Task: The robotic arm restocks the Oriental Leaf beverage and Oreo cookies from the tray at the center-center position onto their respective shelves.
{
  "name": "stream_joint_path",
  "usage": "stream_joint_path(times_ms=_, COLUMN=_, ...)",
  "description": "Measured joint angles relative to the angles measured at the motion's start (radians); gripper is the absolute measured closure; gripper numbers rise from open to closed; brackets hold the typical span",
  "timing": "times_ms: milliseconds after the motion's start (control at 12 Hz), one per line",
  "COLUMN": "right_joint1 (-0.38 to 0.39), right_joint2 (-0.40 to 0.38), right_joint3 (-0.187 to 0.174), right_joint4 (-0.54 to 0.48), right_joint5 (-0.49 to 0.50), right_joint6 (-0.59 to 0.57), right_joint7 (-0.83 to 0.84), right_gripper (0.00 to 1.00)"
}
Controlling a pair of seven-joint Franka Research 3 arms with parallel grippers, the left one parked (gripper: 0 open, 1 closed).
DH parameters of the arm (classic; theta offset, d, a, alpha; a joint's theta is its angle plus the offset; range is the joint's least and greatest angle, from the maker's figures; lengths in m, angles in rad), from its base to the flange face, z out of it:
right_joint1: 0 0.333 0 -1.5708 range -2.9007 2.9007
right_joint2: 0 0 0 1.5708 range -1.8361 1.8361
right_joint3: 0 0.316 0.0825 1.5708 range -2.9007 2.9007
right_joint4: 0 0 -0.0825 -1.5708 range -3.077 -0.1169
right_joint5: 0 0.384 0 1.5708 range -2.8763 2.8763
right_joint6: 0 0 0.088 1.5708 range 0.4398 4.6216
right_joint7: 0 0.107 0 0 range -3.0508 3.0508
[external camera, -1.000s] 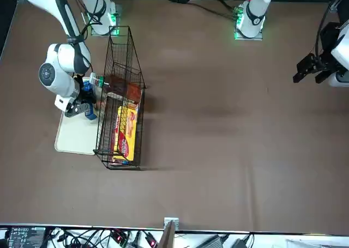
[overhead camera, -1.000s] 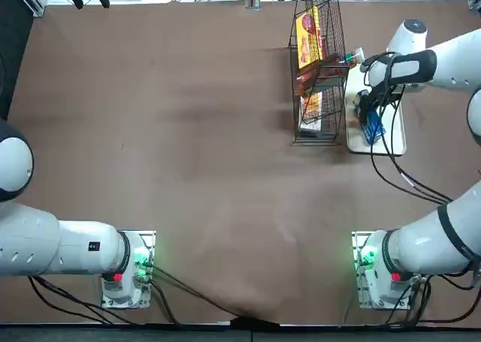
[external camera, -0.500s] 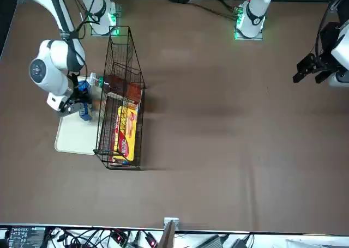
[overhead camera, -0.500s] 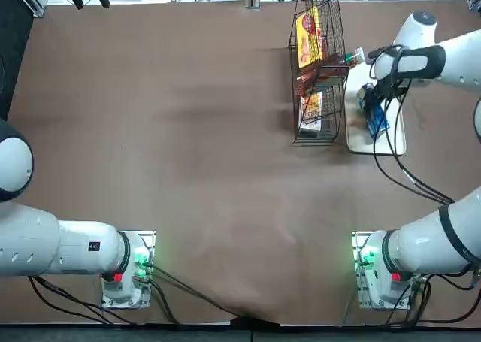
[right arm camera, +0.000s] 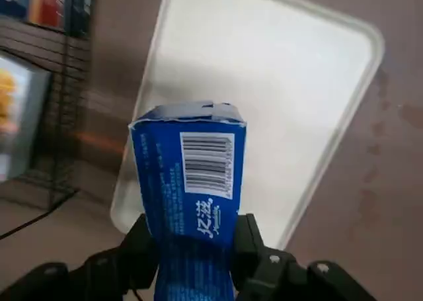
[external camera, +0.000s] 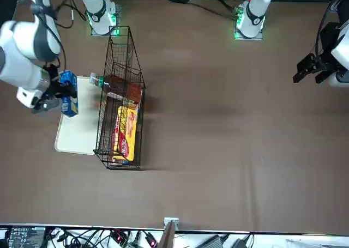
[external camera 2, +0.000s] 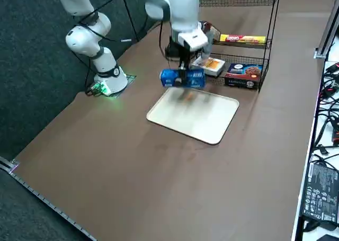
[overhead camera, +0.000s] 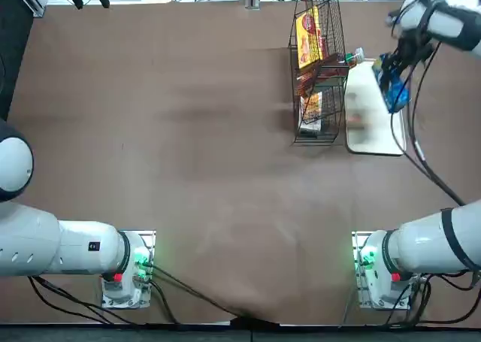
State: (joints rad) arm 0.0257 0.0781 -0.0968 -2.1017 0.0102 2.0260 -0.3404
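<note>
Pinching a small blue oblong Oreo packet (external camera 2: 183, 78) w/ the right black two-finger gripper (right arm camera: 195, 241), one finger against each side. Held it above the end of the flat white rounded tray (external camera 2: 196, 119) nearest the arm bases' far side, clear of the surface, prob. to get lift before heading for the tall black wire rack (external camera: 119, 167) alongside. Left the barcode end jutting past the fingertips, prob. so as to set that end onto a tier first w/o knocking fingers on wire. Saw the slim clear bottle of reddish-brown tea (external camera: 115, 85) lying inside the rack, white cap poking out toward the tray, prob. slid in base first. Judged the tea done, Oreo to go; next needed a turn toward the rack + a level entry, w/ risk of snagging wire. Counted: 1 Oreo packet, 1 tea bottle, 1 tray, 1 rack; also on the tiers, 1 flat yellow-and-red box (external camera 2: 242, 38), 1 dark blue-and-red box (external camera 2: 243, 75), 1 white-topped box (external camera 2: 212, 65) visible from the right side.
</note>
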Motion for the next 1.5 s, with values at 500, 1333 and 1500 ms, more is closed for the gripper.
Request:
stream_joint_path(times_ms=500, right_joint1=-0.010, right_joint2=-0.050, right_joint3=-0.002, right_joint4=0.281, right_joint5=0.121, right_joint6=-0.257, right_joint7=0.009, right_gripper=0.44)
stream_joint_path(times_ms=1333, right_joint1=-0.005, right_joint2=-0.051, right_joint3=-0.003, right_joint4=0.611, right_joint5=0.336, right_joint6=-0.469, right_joint7=0.284, right_gripper=0.44)
stream_joint_path(times_ms=1500, right_joint1=0.007, right_joint2=-0.051, right_joint3=0.005, right_joint4=0.626, right_joint5=0.400, right_joint6=-0.470, right_joint7=0.368, right_gripper=0.43)
